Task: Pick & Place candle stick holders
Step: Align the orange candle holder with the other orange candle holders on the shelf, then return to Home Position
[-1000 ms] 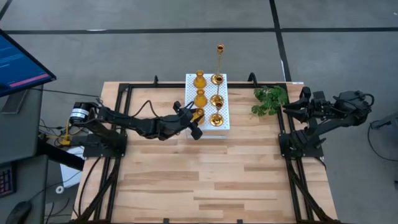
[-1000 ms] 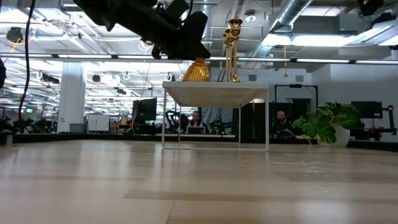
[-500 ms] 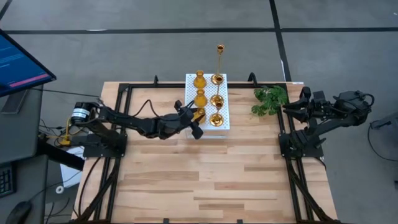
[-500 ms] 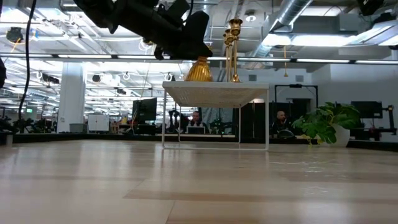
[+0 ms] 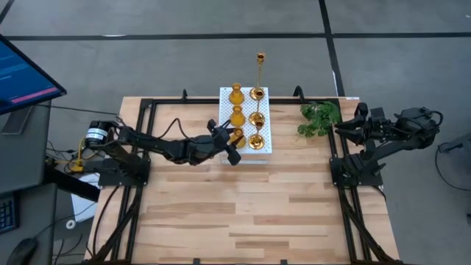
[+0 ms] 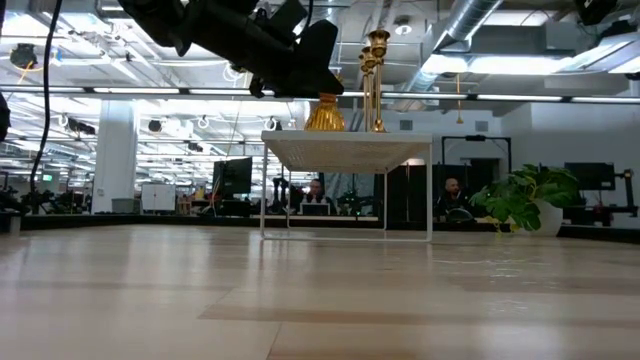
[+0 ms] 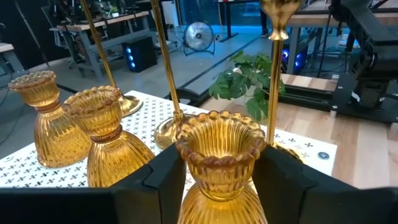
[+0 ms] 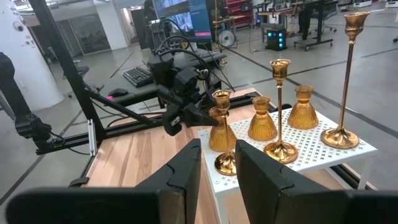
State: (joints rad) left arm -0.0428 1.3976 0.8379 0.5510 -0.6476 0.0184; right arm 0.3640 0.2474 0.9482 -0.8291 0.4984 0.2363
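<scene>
Several gold candle stick holders stand on the white perforated box (image 5: 263, 110). There are squat ribbed ones (image 5: 236, 93) (image 5: 237, 115) and flared-base ones (image 5: 257, 118), one with a tall thin stem (image 5: 260, 73). My left gripper (image 5: 233, 141) reaches in from the table's left and is part open around the nearest squat holder (image 7: 219, 155), at the box's near left corner. It also shows in the low view (image 6: 325, 112). My right gripper (image 8: 217, 177) waits with a narrow gap between its fingers, high at the table's right edge (image 5: 352, 126). My left gripper has the squat holder's neck (image 7: 219, 180), just under its scalloped rim, between its two fingers (image 7: 163, 180). The fingers come in about level from the table's left. The holder stays upright. I cannot tell whether its base rests on the box top or hangs just above it.
A green leafy plant (image 5: 319, 118) stands right of the box at the table's far edge. Other holders crowd close behind and beside the one between my left fingers. Bare wooden tabletop (image 5: 250, 206) spreads toward the near edge.
My left gripper, opening a little around the squat holder, has shifted a little toward the table's right. The holder has moved with it along the box top and stayed upright.
</scene>
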